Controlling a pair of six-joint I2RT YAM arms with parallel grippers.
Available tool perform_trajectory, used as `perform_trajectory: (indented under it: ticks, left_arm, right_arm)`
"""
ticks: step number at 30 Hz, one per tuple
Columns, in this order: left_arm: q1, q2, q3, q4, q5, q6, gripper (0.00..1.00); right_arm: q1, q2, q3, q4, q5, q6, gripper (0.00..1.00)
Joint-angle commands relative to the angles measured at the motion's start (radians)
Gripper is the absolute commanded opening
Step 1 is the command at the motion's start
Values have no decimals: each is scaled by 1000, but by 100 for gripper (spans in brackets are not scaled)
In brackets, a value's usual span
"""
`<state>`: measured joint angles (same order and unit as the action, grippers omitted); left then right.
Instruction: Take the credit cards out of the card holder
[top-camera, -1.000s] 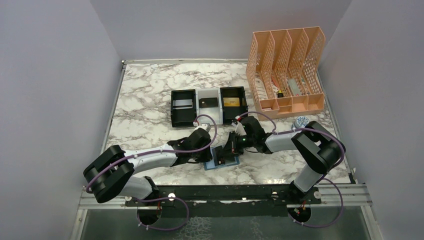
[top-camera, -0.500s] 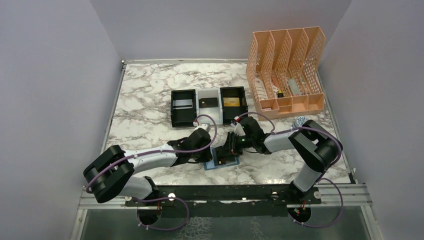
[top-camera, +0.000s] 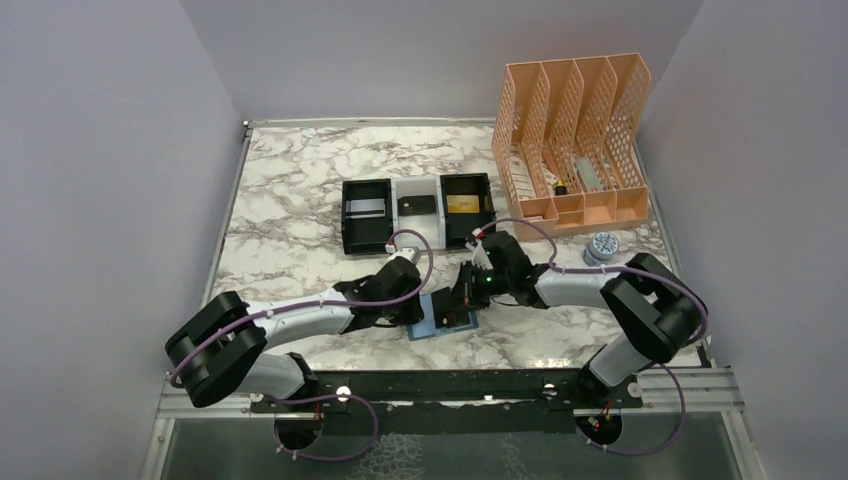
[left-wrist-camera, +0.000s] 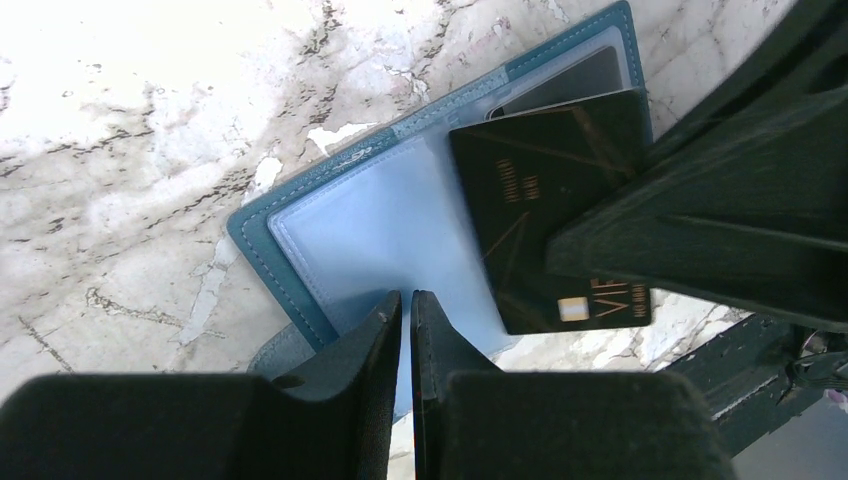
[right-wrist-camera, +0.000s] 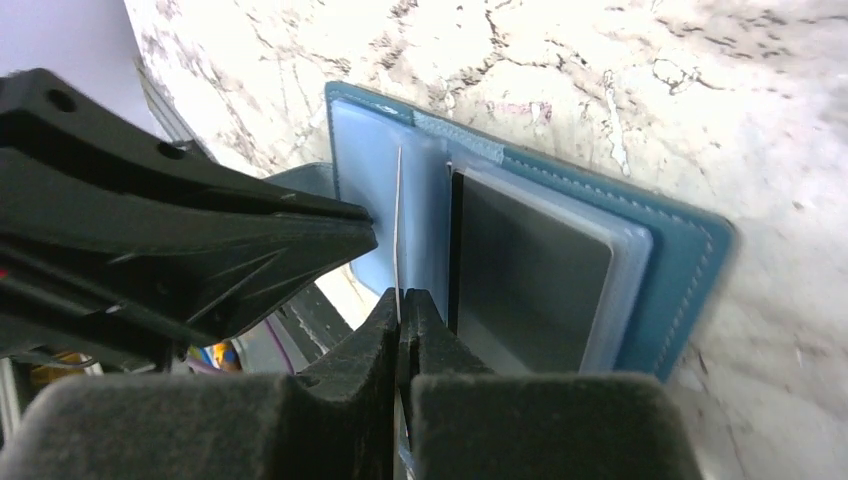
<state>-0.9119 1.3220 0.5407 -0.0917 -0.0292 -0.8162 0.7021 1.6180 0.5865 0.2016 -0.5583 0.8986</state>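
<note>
while the left tool (left-wrist-camera: 405, 300), nearly shut, pinches the open teal-blue bifold card holder (left-wrist-camera: 330, 215) at the marble table's (top-camera: 290, 200) near middle, the right tool (right-wrist-camera: 402, 305), clamped on a thin black plastic card (left-wrist-camera: 540, 190), stands to its right; the pull should run rightward.

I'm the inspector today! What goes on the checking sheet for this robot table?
Surface: marble table, nothing spilled that I can see.
Job's things: blue holder lies open; black card angled across it; another card sits in a pocket.
Clutter: tray holding a silver card, a dark card and a gold card; peach rack with small bits inside; round thing.
Grippers: left pincer nearly closed on the holder's edge; right pincer shut on the black card.
Cables: purple cables loop along both arms.
Surroundings: plain grey walls; nothing else seen.
</note>
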Motion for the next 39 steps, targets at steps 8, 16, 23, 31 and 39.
perform_trajectory:
  ticks: [8,16,23,31,39]
  left_arm:
    - [-3,-81,-29,-65,-52,10,15]
    - [-3,-184,19,-99,-77,48,39]
    - [11,-216,103,-231,-167,109,63]
    - [82,-256,218,-363,-182,201,87]
    - [316,-297,300,-483,-182,305,99]
  right_arm:
    - [2,-272,11,-197,181,-119,1]
    - [2,-348,-2,-142,190,-163,1]
    - [2,-488,-7,-176,336,-251,1]
    - [1,-625,-27,-90,429,-429,1]
    - [2,-637,-1,-31,442,-589,1]
